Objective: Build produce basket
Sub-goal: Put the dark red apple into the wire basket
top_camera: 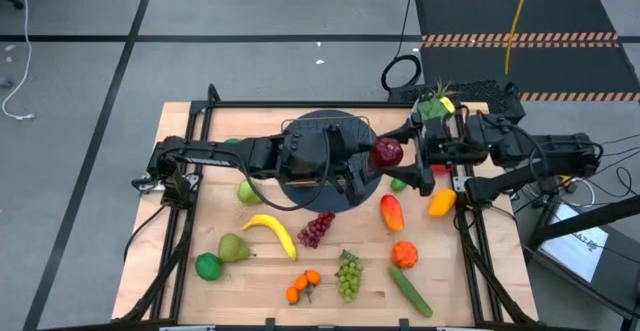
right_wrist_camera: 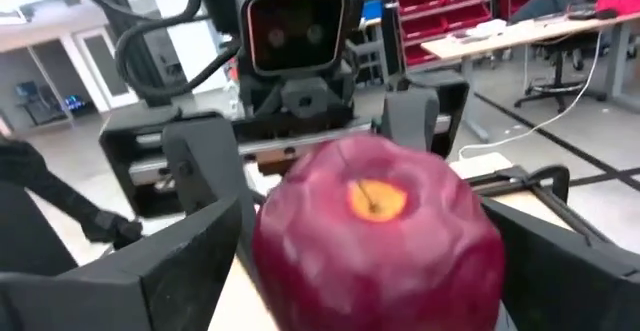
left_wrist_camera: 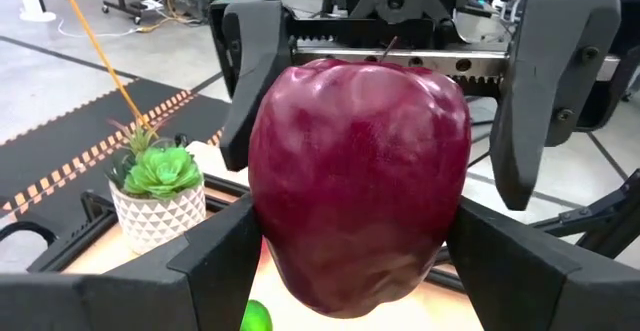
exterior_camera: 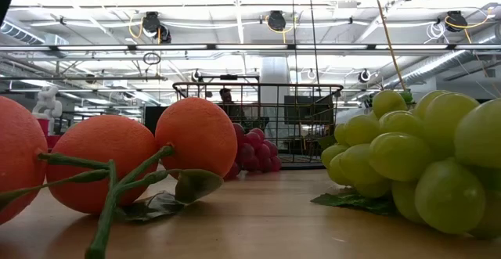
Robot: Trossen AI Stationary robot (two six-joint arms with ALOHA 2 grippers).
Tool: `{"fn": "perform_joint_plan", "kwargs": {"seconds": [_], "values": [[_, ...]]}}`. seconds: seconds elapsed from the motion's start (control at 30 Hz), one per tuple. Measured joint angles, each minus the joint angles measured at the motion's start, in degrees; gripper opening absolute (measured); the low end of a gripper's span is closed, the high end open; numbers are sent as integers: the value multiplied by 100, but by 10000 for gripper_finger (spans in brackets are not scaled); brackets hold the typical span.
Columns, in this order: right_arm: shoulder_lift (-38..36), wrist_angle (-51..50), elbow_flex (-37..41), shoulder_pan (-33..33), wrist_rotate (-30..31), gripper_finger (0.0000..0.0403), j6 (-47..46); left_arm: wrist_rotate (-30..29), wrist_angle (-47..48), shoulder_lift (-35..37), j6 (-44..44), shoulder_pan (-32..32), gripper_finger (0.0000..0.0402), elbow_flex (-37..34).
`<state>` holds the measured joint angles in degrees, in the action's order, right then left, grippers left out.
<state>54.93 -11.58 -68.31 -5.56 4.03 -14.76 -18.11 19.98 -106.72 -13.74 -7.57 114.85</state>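
Note:
A dark red apple (top_camera: 388, 152) is in the air above the table's middle right, by the edge of the round dark mat (top_camera: 345, 199). My left gripper (top_camera: 376, 159) reaches in from the left and is shut on it. My right gripper (top_camera: 402, 152) comes from the right, open, with a finger on either side of the apple and a gap showing on one side (left_wrist_camera: 545, 121). The wire basket (exterior_camera: 258, 122) shows in the low view behind purple grapes; in the high view my left arm covers it. My left gripper pinches the apple between its two fingers, one on each flank (left_wrist_camera: 262, 241) of the fruit's lower half. The fingers come level from the table's left. The apple is lifted clear of the table, and its stem end (right_wrist_camera: 375, 199) faces my right gripper.
Loose produce lies on the near half of the table: banana (top_camera: 272, 231), purple grapes (top_camera: 316, 228), green grapes (top_camera: 348, 275), oranges (top_camera: 303, 286), pear (top_camera: 232, 248), lime (top_camera: 207, 266), mango (top_camera: 392, 212), cucumber (top_camera: 410, 291), peppers (top_camera: 441, 203). A potted plant (top_camera: 436, 106) stands at the far right.

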Motion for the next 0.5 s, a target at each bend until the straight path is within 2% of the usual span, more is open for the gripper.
{"fn": "perform_joint_plan", "kwargs": {"seconds": [0.3, 0.5], "values": [[24, 289, 0, 0, 14, 297, 112, 4, 4, -2, -23, -17, 292, -2], [-18, 216, 0, -2, 15, 279, 96, 5, -15, -7, 0, -17, 292, -4]]}}
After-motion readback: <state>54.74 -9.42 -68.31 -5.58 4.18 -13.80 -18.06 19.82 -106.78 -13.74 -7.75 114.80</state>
